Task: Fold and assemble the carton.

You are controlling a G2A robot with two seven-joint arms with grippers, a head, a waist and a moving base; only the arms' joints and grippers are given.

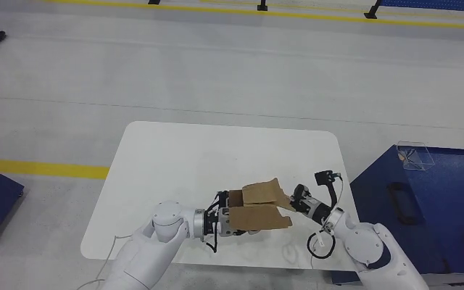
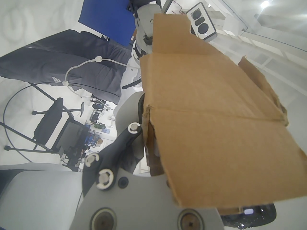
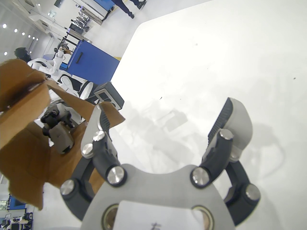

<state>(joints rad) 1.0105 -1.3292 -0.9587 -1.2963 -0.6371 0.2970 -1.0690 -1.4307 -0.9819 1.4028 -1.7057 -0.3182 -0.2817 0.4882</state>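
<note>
Top view, carton (image 1: 259, 205) held over the worktop (image 1: 217, 152) between my two arms, left wrist view, my left jaws pinching the carton's edge, right wrist view, my right jaws spread wide, a carton flap just beside them

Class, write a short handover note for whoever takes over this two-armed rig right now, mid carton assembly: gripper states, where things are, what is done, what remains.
Left gripper: shut on one wall of the carton, which it holds by the robot's side of the table.
Right gripper: open and holding nothing, with one finger right beside a carton flap.
Done: carton partly opened; its flaps stick out unfolded.
Left: fold the flaps in and close the carton, probably with the free right gripper.
</note>
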